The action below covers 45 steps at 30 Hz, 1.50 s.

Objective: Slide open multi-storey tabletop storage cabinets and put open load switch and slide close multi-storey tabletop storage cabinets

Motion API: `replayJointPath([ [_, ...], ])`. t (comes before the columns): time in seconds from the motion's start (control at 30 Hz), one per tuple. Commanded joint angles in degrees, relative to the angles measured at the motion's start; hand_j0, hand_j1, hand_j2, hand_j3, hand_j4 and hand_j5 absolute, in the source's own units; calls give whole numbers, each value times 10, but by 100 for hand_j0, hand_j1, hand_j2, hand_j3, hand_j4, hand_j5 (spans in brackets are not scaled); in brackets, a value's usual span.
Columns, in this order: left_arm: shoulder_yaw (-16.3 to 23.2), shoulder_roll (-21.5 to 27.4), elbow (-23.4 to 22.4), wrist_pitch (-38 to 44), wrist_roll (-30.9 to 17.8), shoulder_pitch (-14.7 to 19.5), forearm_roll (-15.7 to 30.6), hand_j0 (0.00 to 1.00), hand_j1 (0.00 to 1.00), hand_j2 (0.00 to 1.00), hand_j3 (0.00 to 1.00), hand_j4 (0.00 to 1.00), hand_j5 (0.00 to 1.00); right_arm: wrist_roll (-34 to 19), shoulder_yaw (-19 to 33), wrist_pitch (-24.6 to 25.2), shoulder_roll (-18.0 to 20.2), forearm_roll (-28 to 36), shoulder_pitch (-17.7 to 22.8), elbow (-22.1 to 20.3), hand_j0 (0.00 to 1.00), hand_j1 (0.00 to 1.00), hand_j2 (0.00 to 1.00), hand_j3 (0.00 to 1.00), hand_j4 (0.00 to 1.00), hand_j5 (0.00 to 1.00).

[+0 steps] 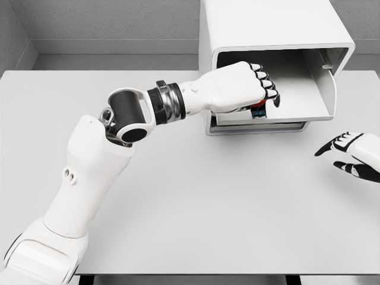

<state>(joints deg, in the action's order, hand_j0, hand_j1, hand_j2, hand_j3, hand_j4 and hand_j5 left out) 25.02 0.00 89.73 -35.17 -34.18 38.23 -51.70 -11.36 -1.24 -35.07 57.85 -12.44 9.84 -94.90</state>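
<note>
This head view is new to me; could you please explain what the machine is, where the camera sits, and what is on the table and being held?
It is a simulated humanoid robot seen from a camera on its own head. Its left hand reaches into the open drawer of a white cabinet standing on the table. The fingers are curled around a small red and black item, probably the switch, though it is mostly hidden. The right hand shows at the right edge, fingers spread, holding nothing.

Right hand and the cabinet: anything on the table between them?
Nothing. In the head view, the table is bare between the right hand and the cabinet; the left hand is at the open drawer.
</note>
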Motion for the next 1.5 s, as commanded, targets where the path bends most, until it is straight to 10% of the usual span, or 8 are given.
replayJointPath([
  [0.0,-1,0,0,2,1,0,3,69,69,69,69,69,69,0,0,1,1,4,0,0,62,62,62,62,62,62],
  [0.67,-7,0,30,2,1,0,-2,90,90,90,90,90,90,0,1,1,2,4,0,1,62,62,62,62,62,62],
  [1.0,-8,0,135,2,1,-43,14,100,100,100,100,100,100,0,0,1,2,5,0,-18,62,62,62,62,62,62],
  [1.23,-65,75,135,2,2,-45,299,100,100,100,100,100,100,0,-2,1,1,6,-1,-46,62,62,62,62,62,62],
  [1.37,-139,247,135,2,2,-167,481,100,100,100,100,100,100,0,-1,1,1,7,-3,-55,62,62,62,62,62,62],
  [1.47,-201,279,133,2,2,-258,574,100,100,100,100,100,100,-1,-1,1,0,7,-9,-62,63,63,63,63,63,63],
])
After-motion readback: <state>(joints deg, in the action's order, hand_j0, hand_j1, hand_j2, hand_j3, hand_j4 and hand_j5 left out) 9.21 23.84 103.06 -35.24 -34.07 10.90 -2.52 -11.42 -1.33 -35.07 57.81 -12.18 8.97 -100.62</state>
